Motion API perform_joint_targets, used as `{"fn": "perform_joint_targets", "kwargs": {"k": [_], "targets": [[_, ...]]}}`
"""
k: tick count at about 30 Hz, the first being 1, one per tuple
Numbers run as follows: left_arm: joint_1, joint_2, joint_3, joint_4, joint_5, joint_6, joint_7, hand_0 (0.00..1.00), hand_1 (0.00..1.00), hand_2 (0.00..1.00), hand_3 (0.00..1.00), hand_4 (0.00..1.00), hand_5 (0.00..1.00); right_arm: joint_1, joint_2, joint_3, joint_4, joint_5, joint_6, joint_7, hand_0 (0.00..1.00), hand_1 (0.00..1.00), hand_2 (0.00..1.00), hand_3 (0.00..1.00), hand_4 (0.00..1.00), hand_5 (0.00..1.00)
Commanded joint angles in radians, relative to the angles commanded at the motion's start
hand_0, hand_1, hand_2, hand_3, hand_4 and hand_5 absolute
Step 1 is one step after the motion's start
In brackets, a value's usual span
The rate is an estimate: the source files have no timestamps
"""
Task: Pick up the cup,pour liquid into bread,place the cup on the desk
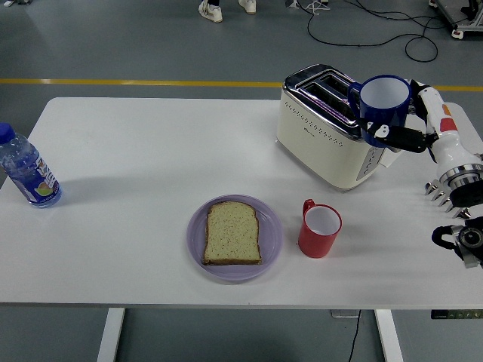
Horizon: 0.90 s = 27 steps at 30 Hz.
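1. Fingers (398, 136) of the right hand (423, 124) are curled around the blue cup (383, 108) and grip it on its right side; the left hand is out of view.
2. Blue cup is held in the air at the far right, in front of the right end of the toaster (334, 124); it sits roughly upright, tipped slightly, with its white inside showing.
3. Right arm (453, 162) comes in from the right edge, white and orange forearm above black lower parts.
4. Bread (232, 233) lies flat on the purple plate (272, 226), near the centre of the white table (151, 143).
5. Red cup (318, 228) stands upright just right of the plate, handle toward the far left; it does not touch the plate.
6. Toaster stands at the far right of the table, set at an angle.
7. Water bottle (26, 170) stands upright at the left edge, well apart from everything else.
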Motion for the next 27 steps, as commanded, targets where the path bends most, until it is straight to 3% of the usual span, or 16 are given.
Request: {"fn": "perform_joint_targets", "kwargs": {"k": [9,19,20,25,27], "targets": [[0.004,-0.009,-0.052,-0.002,0.028,-0.002,-0.001,0.649,0.648,0.638,0.531,0.296,0.766,-0.146,0.027,0.087,-0.104,0.190,-0.007,0.317,0.505,0.468,0.585,0.564,0.488,0.002],[-0.026,-0.026,-0.127,-0.006,0.065,0.001,-0.004,0.648,0.644,0.630,0.530,0.296,0.766,-0.222,0.109,0.137,-0.241,0.235,-0.007,0.514,0.485,0.461,0.583,0.565,0.478,0.002],[-0.032,-0.026,-0.139,-0.006,0.072,0.002,-0.005,0.648,0.629,0.609,0.531,0.296,0.765,-0.227,0.123,0.136,-0.273,0.224,-0.007,0.548,0.476,0.459,0.588,0.571,0.477,0.081],[-0.044,-0.026,-0.152,-0.007,0.081,0.006,-0.007,0.648,0.629,0.609,0.531,0.296,0.765,-0.244,0.153,0.119,-0.370,0.216,-0.007,0.623,0.476,0.459,0.588,0.571,0.477,0.081],[-0.048,-0.026,-0.156,-0.007,0.083,0.007,-0.009,0.648,0.616,0.598,0.530,0.294,0.763,-0.247,0.167,0.108,-0.402,0.216,-0.002,0.645,0.510,0.471,0.595,0.570,0.487,0.129]]}}
